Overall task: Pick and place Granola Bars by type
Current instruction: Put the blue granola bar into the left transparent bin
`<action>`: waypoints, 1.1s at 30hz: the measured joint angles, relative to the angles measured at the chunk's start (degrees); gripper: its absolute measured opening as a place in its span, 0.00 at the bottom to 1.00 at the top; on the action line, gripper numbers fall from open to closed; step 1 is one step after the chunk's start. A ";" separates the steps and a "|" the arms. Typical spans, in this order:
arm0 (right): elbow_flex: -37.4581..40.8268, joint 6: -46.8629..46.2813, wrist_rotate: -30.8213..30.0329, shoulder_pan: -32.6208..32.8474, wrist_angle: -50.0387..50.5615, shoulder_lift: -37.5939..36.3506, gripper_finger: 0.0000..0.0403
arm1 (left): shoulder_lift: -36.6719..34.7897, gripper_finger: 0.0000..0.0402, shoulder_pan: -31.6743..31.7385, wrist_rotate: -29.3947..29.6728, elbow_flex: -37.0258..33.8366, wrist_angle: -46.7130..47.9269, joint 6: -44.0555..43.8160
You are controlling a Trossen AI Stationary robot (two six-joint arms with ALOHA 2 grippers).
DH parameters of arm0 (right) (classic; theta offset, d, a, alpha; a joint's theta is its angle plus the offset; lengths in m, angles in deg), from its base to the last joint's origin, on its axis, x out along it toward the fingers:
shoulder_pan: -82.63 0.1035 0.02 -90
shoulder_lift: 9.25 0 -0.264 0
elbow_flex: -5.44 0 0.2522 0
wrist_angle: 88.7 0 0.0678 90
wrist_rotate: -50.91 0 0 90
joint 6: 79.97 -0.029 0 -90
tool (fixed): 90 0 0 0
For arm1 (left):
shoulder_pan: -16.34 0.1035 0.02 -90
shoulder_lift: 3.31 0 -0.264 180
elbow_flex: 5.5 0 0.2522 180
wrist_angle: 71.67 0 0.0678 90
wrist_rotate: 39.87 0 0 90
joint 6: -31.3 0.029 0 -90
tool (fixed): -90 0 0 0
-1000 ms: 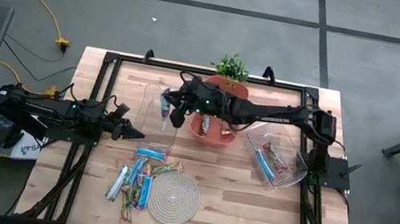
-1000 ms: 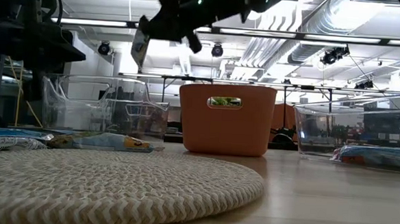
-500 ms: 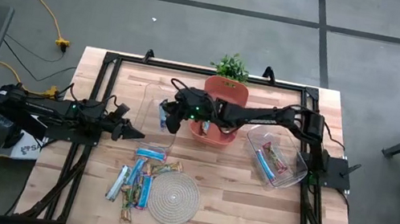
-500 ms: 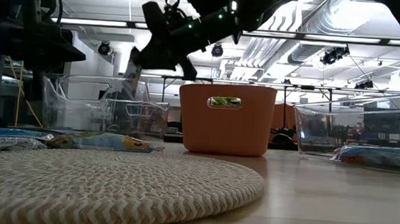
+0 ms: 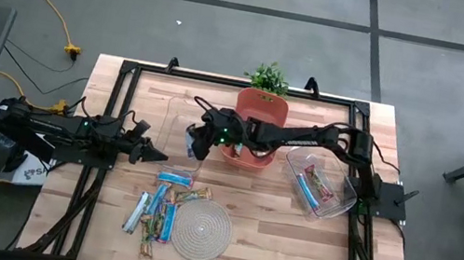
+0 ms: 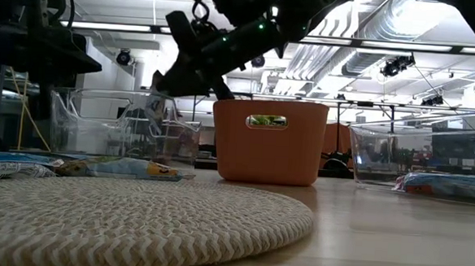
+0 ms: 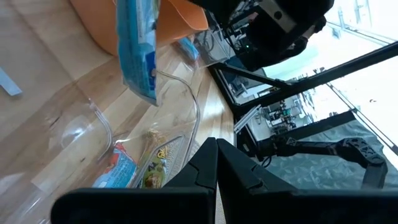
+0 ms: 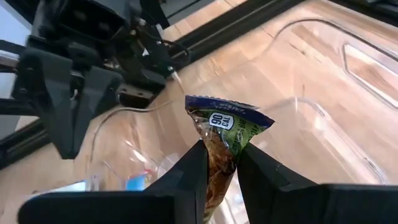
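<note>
The right gripper (image 8: 221, 180) pinches a green-brown granola bar (image 8: 225, 140) around its middle, its long axis running across the fingertips, the crimped blue-edged end clear of them. The wrapper is glossy film, creased at the grip. Just beyond the held bar lies a clear plastic bin (image 5: 187, 119), thin-walled with rounded corners, set on pale wood planks of the table (image 5: 288, 243); in the high view the gripper (image 5: 193, 142) hangs over this bin's near edge. Beside the right arm stands an orange basket (image 5: 253, 143), smooth, with a slot handle. Farther along that arm a second clear bin (image 5: 322, 185) holds sorted bars. The left gripper (image 5: 152, 155), fingers pressed together, waits across the bin. Past it, loose granola bars (image 5: 158, 207) lie mixed beside a round woven mat (image 5: 202, 229).
</note>
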 joint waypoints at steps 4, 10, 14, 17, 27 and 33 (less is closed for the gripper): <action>0.00 -0.37 0.00 0.00 -0.35 0.00 0.17 | 0.00 0.00 -0.01 -0.21 0.00 -0.08 0.14; 0.00 -1.36 1.18 0.02 -0.31 0.00 0.17 | 0.02 0.00 0.00 -1.69 0.00 -0.23 0.14; 0.00 -1.83 2.15 0.02 -0.35 -0.02 0.22 | 0.02 0.00 0.02 -2.37 0.00 -0.32 0.14; 0.00 -2.36 2.59 0.02 -0.29 -0.01 0.29 | 0.01 0.00 0.00 -2.95 0.00 -0.36 0.57; 0.00 1.48 10.36 -0.52 -1.12 -0.02 0.53 | 0.00 0.00 -0.01 -2.18 0.00 -0.30 1.69; 0.00 4.22 14.47 -0.55 -8.04 -0.23 0.58 | 0.01 0.00 -0.01 -2.09 0.00 -0.55 1.87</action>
